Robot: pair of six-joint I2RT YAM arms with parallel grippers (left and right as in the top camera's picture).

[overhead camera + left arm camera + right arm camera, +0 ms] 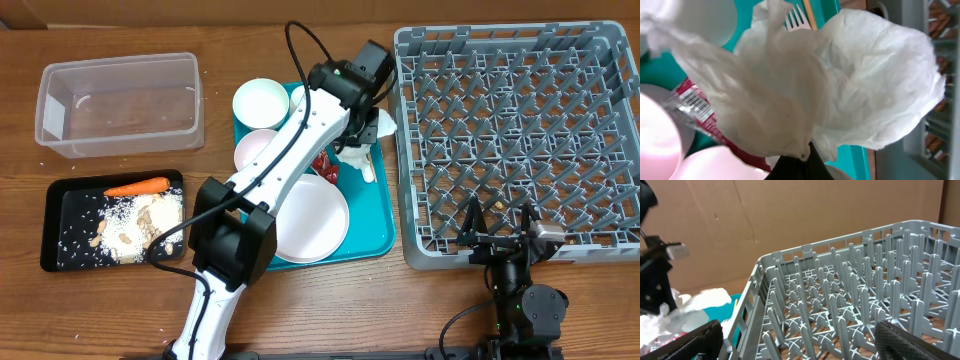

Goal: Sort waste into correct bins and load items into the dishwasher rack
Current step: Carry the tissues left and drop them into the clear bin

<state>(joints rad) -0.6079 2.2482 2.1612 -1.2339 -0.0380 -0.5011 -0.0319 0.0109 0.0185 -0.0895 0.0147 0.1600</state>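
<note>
Crumpled white napkin (850, 75) in clamped left end effector (800, 164); right end effector (497, 222) wide.

Brown wooden table (120, 300), seemingly cardboard backdrop (790, 215) behind

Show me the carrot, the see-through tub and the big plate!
carrot (137, 186), overhead view, middle of its orange body.
clear plastic tub (118, 62), overhead view, its far rim.
large plate (320, 222), overhead view, its bare centre.
</note>
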